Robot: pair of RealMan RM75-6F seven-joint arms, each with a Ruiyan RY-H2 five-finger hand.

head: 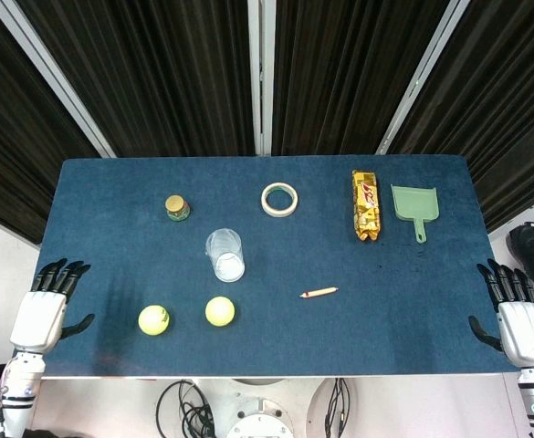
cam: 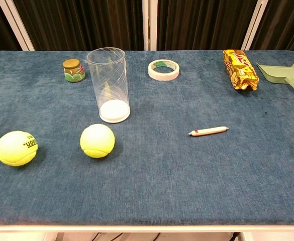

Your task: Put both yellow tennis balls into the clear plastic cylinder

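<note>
The counter (head: 413, 319) wears a napped blue cloth. On it the clear plastic cylinder (cam: 109, 84) stands upright, ridged, with a white base. Two fuzzy yellow tennis balls lie just in front of it, apart from each other: the left ball (cam: 16, 148) with dark lettering, the right ball (cam: 97, 140) nearer the cylinder. The left hand (head: 46, 306) and right hand (head: 519, 315), white with black fingers, hover at the counter's side edges, fingers spread, holding nothing.
</note>
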